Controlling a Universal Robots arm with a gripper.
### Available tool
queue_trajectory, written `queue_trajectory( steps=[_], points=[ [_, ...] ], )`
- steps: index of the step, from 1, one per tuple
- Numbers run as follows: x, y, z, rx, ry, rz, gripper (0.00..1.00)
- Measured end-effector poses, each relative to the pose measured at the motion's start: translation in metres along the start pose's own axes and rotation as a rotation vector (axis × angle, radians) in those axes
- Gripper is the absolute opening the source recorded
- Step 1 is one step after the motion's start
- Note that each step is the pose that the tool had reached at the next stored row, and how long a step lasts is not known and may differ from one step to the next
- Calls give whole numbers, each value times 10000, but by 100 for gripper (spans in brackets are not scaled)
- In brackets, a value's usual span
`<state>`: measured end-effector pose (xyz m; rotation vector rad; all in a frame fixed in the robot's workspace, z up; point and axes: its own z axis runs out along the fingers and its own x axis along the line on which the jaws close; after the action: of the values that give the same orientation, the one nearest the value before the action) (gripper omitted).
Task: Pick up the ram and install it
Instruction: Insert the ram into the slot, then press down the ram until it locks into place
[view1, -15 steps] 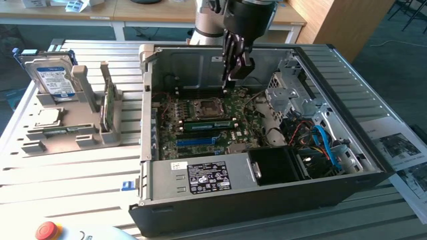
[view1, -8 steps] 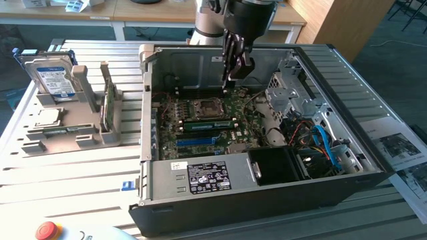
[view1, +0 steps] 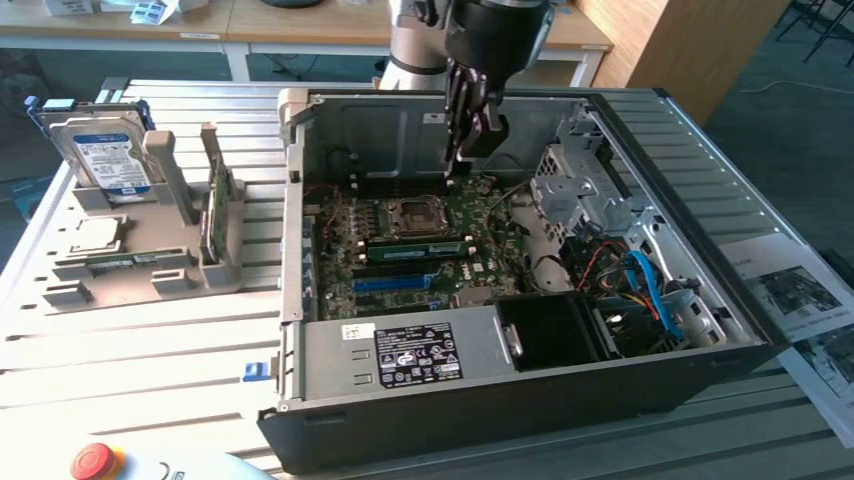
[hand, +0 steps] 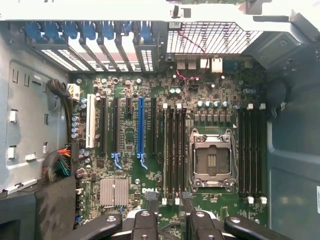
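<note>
A ram (view1: 214, 212), a thin green stick, stands on edge in a grey holder (view1: 134, 270) at the exterior view's left, outside the open computer case (view1: 534, 400). Another green ram stick (view1: 416, 249) sits in a slot of the motherboard (view1: 400, 285) just in front of the processor socket (view1: 407, 215); in the wrist view it is a thin pale edge (hand: 164, 150) beside the socket (hand: 212, 162). My gripper (view1: 462, 165) hangs above the motherboard's far side, over the slots. Its fingers (hand: 150, 202) stand apart with nothing between them, so the gripper (hand: 169, 205) is open.
The holder also carries a silver hard drive (view1: 110, 152) and a small square processor chip (view1: 96, 235). Case walls, a drive cage (view1: 587, 190) and loose blue and black cables (view1: 641, 290) surround the board. A red stop button (view1: 96, 460) sits at the table's front.
</note>
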<state>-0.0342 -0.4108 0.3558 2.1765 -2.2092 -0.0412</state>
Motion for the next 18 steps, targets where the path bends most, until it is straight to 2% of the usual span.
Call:
queue_trajectory(
  steps=[5, 10, 12, 18],
  points=[
    [-6, 21, 1, 117, 45, 4, 31],
    [-10, 38, 2, 205, 76, 6, 31],
    [-10, 40, 3, 224, 75, 5, 31],
    [-10, 40, 2, 226, 76, 6, 31]
  ],
)
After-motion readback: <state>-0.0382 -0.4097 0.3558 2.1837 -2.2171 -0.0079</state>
